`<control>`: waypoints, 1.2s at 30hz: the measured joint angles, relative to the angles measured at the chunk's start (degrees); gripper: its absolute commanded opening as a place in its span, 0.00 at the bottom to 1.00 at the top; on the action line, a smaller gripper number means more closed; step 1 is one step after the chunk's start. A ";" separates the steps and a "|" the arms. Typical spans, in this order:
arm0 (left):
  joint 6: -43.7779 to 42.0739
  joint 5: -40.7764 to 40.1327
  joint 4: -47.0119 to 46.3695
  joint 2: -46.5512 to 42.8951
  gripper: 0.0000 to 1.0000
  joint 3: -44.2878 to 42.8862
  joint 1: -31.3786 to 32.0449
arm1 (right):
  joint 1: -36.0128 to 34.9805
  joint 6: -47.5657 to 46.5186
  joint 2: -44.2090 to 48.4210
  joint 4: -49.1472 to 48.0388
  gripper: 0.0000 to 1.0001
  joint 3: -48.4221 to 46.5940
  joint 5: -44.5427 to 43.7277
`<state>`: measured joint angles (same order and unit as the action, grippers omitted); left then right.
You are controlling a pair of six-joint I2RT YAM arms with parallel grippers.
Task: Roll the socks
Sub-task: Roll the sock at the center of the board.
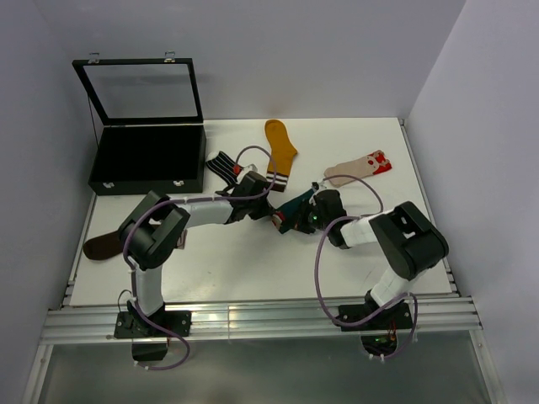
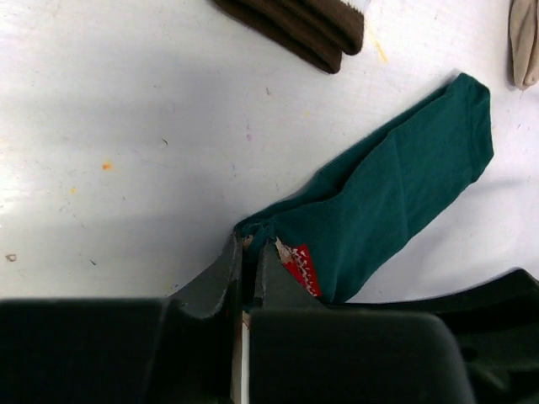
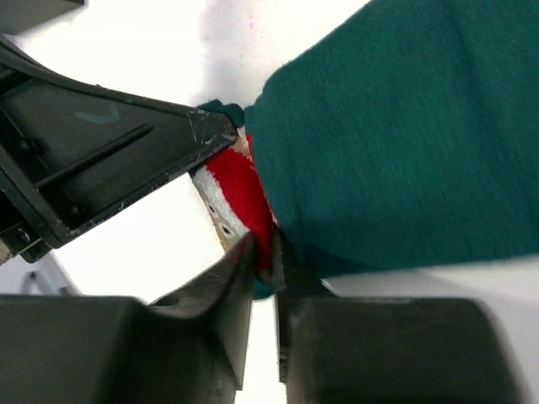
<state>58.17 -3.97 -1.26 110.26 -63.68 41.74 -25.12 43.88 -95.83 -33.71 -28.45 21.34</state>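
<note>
Socks lie scattered over the white desk (image 1: 253, 261), and the dark teal sock (image 1: 300, 202) sits near the middle, caught between the two arms that lean in from either side. The left gripper (image 2: 250, 252) is closed tight on one bunched corner of it, right beside the red-and-white figure, while the rest of the fabric stretches flat away from the fingers. The right gripper (image 3: 265, 252) has its jaws almost together, with the red part of the same end pinched between them, so the two grippers hold separate corners. A mustard sock (image 1: 280, 143) lies farther back, a short black-and-white striped sock (image 1: 223, 164) just left of it, and a beige sock (image 1: 358, 168) with a red-white end to the right. A brown sock (image 1: 103, 246) hangs at the left edge, and a black case (image 1: 147, 160) stands with its glass lid raised.
</note>
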 measured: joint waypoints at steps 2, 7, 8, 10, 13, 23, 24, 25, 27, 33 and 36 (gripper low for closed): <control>-0.04 -0.42 -0.02 0.00 0.00 0.00 0.35 | -1.05 -1.77 2.99 3.63 0.35 0.00 -2.78; -0.98 -2.38 0.68 -0.33 0.00 -0.02 0.57 | -5.53 -7.21 16.00 14.84 0.51 0.48 -12.31; -1.46 -3.04 1.31 -0.59 0.00 -0.11 0.57 | -6.75 -8.31 19.43 16.59 0.51 0.48 -14.58; -1.99 -4.15 2.67 -1.14 0.00 -0.17 0.57 | -9.11 -10.69 25.57 18.40 0.54 0.48 -19.06; -2.62 -5.40 4.15 -1.66 0.00 -0.17 0.55 | -11.78 -14.16 32.94 19.96 0.54 0.48 -24.76; -3.93 -7.98 8.26 -1.79 0.00 -1.73 0.55 | -13.31 -21.18 49.75 18.29 0.86 6.01 -33.73; -4.00 -8.02 8.68 -1.79 0.00 -1.95 0.55 | -13.31 -21.53 49.99 18.43 0.86 6.08 -33.88; -4.04 -8.02 9.07 -1.79 0.00 -2.05 0.55 | -13.31 -21.86 49.88 18.38 0.85 6.08 -33.97; -4.04 -8.02 9.79 -1.79 0.00 -2.38 0.55 | -13.31 -22.43 49.05 18.40 0.82 6.08 -33.68; -4.11 -8.09 12.74 -1.79 0.00 -3.72 0.55 | -14.75 -24.09 38.01 18.12 0.74 4.96 -31.17; -4.09 -8.17 13.42 -1.79 0.00 -3.89 0.55 | -18.75 -25.38 30.82 17.75 0.74 3.96 -31.61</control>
<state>54.08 -12.14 12.16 108.47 -67.57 42.28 -43.88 18.50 -65.01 -15.97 -24.49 -10.26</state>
